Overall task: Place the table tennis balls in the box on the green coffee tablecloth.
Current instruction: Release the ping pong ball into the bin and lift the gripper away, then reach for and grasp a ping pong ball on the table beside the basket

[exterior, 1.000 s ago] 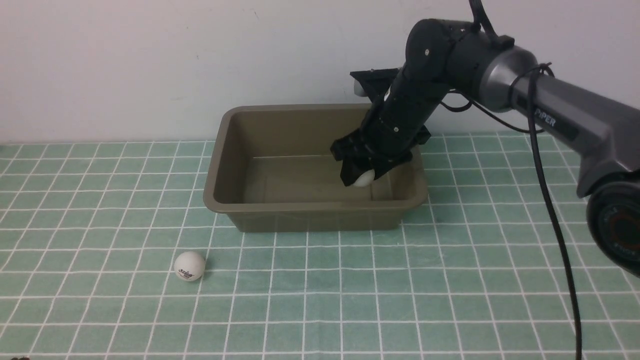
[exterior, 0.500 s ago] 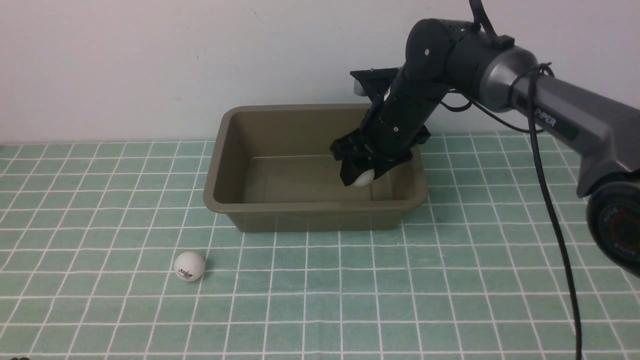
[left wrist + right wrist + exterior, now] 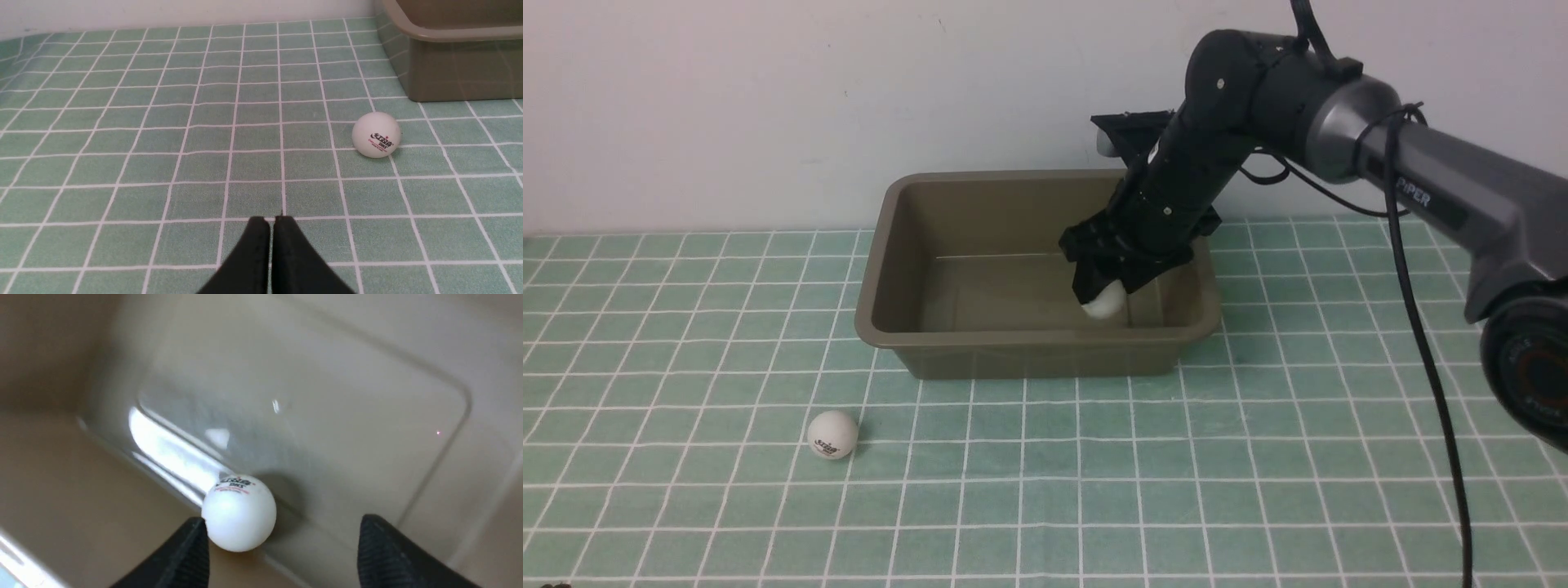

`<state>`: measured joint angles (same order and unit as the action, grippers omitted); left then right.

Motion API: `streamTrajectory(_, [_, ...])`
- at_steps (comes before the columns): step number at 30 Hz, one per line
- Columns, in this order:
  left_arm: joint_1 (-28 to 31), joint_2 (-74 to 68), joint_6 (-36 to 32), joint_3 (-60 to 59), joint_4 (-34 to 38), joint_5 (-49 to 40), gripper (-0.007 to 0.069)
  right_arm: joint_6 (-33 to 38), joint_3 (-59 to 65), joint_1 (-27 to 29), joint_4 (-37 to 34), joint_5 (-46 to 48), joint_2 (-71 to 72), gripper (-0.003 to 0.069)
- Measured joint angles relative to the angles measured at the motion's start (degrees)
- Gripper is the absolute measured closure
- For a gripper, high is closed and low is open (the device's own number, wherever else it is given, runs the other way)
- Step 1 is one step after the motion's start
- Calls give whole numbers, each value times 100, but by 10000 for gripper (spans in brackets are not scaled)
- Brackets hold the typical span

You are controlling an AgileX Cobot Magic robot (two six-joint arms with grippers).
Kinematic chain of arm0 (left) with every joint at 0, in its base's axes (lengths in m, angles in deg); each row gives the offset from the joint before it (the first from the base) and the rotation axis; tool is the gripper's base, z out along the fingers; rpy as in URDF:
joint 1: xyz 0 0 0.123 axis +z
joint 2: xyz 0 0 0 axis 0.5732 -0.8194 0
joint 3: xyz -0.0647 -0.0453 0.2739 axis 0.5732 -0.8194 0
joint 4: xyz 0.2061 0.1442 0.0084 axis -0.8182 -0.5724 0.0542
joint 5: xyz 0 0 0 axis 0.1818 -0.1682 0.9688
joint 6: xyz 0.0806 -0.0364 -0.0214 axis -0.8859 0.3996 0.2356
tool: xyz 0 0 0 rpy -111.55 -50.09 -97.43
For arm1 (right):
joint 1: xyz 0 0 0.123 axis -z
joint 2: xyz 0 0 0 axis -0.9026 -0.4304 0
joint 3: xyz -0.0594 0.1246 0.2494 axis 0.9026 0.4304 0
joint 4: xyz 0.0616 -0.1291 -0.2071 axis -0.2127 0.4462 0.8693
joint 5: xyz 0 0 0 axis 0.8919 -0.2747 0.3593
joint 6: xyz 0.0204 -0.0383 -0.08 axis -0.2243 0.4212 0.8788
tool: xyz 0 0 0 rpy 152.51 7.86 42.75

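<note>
Black and wide open, the right gripper (image 3: 284,531) hangs inside the brown box (image 3: 1037,298), one white ball (image 3: 239,513) beside a fingertip. The left gripper (image 3: 272,222) is closed, empty; another ball (image 3: 376,135) sits on the green tablecloth (image 3: 1013,457).

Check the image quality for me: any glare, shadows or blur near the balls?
Right wrist view: bright glare on the box floor beside the ball, a dark shadow on its other side, fingers soft-edged; left wrist view: loose ball crisp, its logo sharp; front view: even light, no strong glare.
</note>
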<state>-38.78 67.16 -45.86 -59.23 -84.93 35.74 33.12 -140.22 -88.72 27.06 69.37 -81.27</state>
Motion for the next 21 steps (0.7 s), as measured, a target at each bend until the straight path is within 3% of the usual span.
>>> streamTrajectory(11, [0, 0, 0, 0, 0, 0, 629, -377, -1586, 65, 399, 71, 100, 293])
streamTrajectory(21, [0, 0, 0, 0, 0, 0, 629, -514, -1757, 636, 731, 175, 1037, 518])
